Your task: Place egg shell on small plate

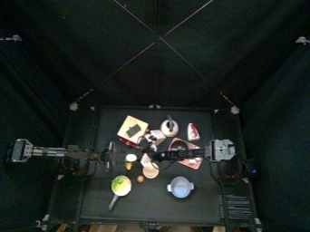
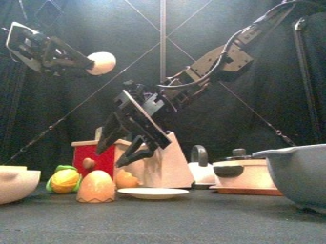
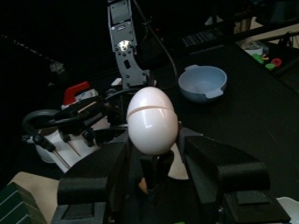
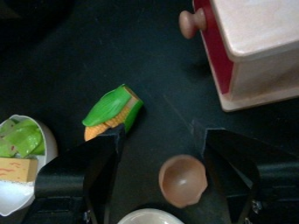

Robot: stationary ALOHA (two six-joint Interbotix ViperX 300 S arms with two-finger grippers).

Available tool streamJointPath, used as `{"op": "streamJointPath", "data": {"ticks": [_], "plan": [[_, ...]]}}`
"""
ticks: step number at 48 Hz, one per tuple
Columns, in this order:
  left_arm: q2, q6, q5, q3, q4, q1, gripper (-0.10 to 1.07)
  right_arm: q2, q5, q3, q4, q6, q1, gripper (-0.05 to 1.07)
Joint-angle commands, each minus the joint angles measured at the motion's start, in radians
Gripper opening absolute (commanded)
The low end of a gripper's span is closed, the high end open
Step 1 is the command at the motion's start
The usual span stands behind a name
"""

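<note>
Egg up in the air, folks, pinched between the jaws of the left gripper, the white shell standing upright with a faint seam round its upper part. In the front view that same egg pokes out of the left gripper high above the table, well clear of everything below. Down on the black table the small plate lies flat and pale, near the front, with a peach-coloured egg-shaped piece just beside it.

Over to the right gripper: its jaws stand apart with nothing between them, and it hangs low over the middle of the table. Beneath it sits a small brown bowl-like half shell, apart from both jaws. Near that, a green and orange wedge lies on the cloth. A blue bowl shows beyond the held egg.
</note>
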Motion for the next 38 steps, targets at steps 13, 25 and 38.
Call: {"op": "streamJointPath", "data": {"ticks": [13,25,38], "plan": [[0.014,0.002,0.074,-0.011,0.000,-0.011,0.73,-0.204,0.011,0.129,0.067,-0.002,0.084,0.94],[0.101,0.000,0.083,-0.034,-0.003,-0.064,0.73,-0.325,0.069,0.258,0.092,0.002,0.104,0.94],[0.272,-0.003,0.058,-0.086,-0.063,-0.121,0.73,-0.360,0.081,0.342,0.135,0.000,0.117,0.94]]}}
